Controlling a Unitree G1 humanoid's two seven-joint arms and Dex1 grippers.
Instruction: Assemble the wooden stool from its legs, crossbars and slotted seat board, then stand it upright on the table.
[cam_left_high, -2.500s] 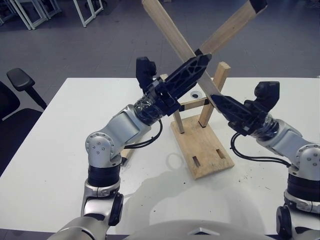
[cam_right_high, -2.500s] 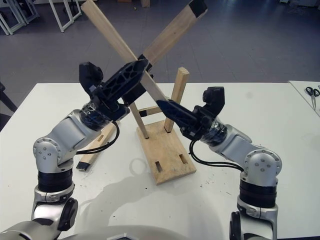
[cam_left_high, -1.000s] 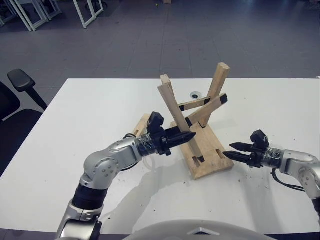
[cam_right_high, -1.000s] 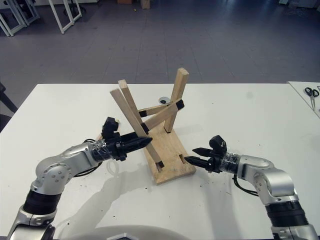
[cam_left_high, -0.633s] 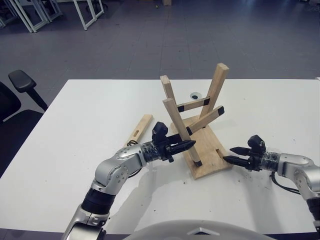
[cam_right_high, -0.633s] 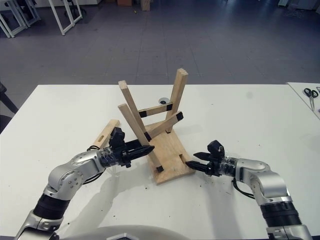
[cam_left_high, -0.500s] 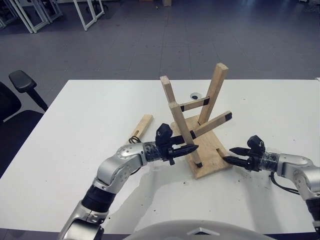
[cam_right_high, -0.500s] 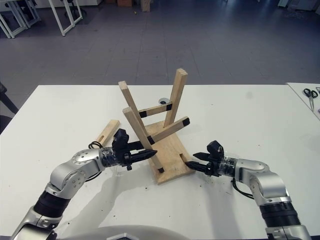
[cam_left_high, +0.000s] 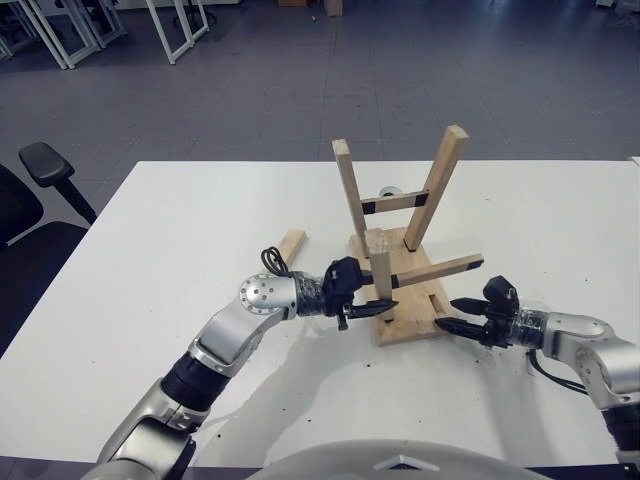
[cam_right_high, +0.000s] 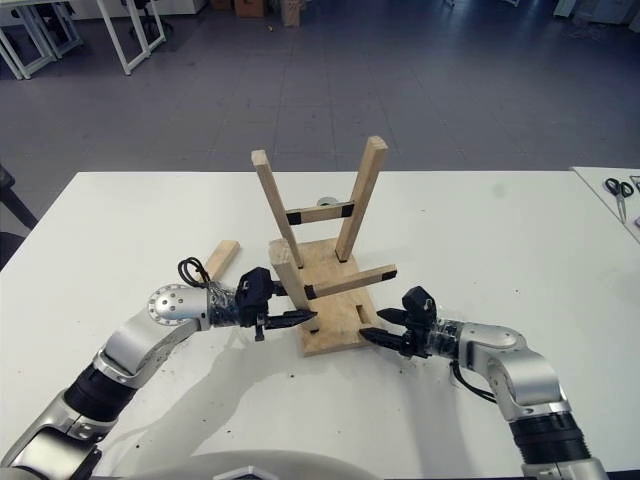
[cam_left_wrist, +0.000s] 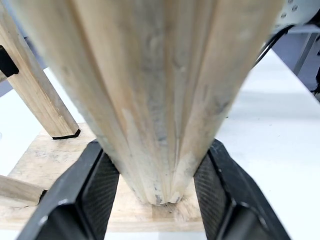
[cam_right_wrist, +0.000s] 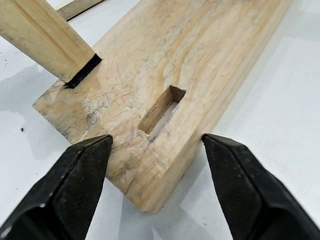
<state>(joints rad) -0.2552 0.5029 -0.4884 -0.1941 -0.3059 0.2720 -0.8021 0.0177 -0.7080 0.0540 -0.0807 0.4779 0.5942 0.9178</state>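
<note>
The seat board (cam_left_high: 425, 300) lies flat on the tabletop (cam_left_high: 150, 260), slots up, well in from every edge, so legs can be pressed in from above. The left gripper (cam_right_high: 300, 318) is clamped low on a leg (cam_left_high: 380, 265) at the board's near left corner, apparently seating it. The right gripper (cam_right_wrist: 156, 139), fingers apart, straddles the board's near right corner by an empty slot (cam_right_wrist: 161, 109), likely to steady it. A spare piece (cam_left_high: 290, 245) lies left of the board.
</note>
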